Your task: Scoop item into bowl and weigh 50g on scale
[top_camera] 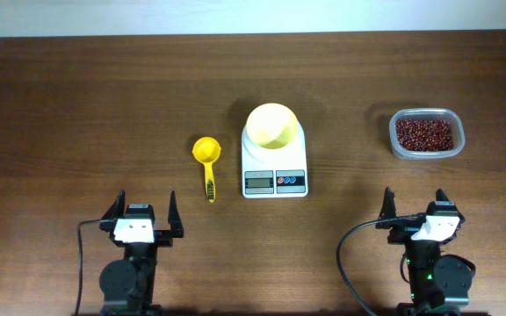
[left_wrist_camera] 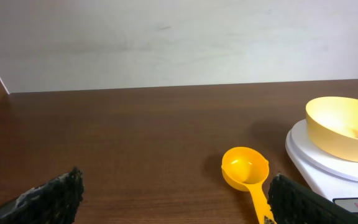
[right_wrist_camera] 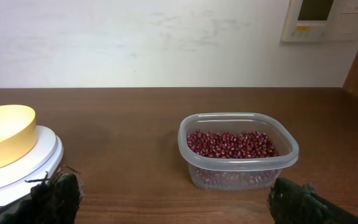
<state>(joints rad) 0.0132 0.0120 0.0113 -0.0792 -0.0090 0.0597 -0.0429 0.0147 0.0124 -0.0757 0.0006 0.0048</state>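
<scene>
Status: left jaws and right jaws wide open, empty, raised at the near edge of the bench. All the beans sit in the clear tub, far right. The bowl stands empty on the scale, centre, with the scoop near its left side.

Risks as I judge them:
- The scoop handle lies flat and thin, so a grab may slip.
- Round beans could roll off on the carry.
- Leaning on the bowl would upset the reading.

The overhead alone gives me the whole layout and the display, which is unreadable. Right wrist shows bean depth through the tub wall. Left wrist shows the scoop's empty cup.
</scene>
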